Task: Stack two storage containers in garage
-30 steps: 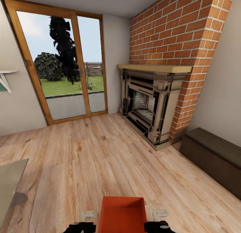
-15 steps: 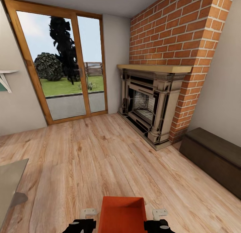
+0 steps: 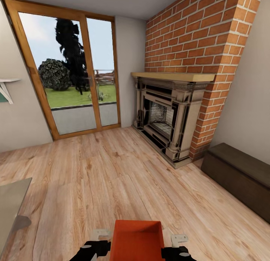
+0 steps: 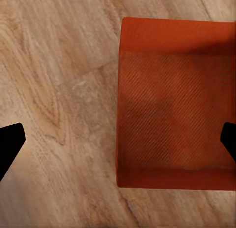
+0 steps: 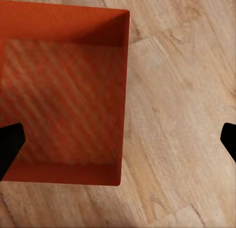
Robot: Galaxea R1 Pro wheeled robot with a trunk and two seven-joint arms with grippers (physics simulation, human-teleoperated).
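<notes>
Head view: living room, wood-plank floor (image 3: 112, 171), glass doors (image 3: 75, 77) ahead, brick fireplace (image 3: 168, 118) to the right, dark chest (image 3: 240, 178) by the right wall, grey counter corner (image 3: 11, 205) at the left edge. One orange-red bin (image 3: 137, 240) sits on the floor at the bottom of the frame, right in front of the robot. Left tool (image 3: 98, 241) is just beside the bin's left wall, right tool (image 3: 176, 244) just beside its right wall. Both arms flank the bin low down.

Left wrist view: looking straight down on the bin (image 4: 177, 102), empty, its one long wall running between the two dark fingertips (image 4: 10, 144). One fingertip over bare floor, the other over the bin's inside, so the tool is spread wide and straddles that wall without closing on it.

Right wrist view: same on the other side. Bin (image 5: 64, 90) under one fingertip (image 5: 10, 147), floor under the other. Tool spread wide, wall in between, no contact to be seen.

Step, as I judge it: lining up a two-arm pickup of the first bin, still in the living room. Nothing moved to the garage yet. Next move calls for lowering both tools onto the opposite walls, pinching them evenly, then lifting level so the thin walls don't slip or twist.
</notes>
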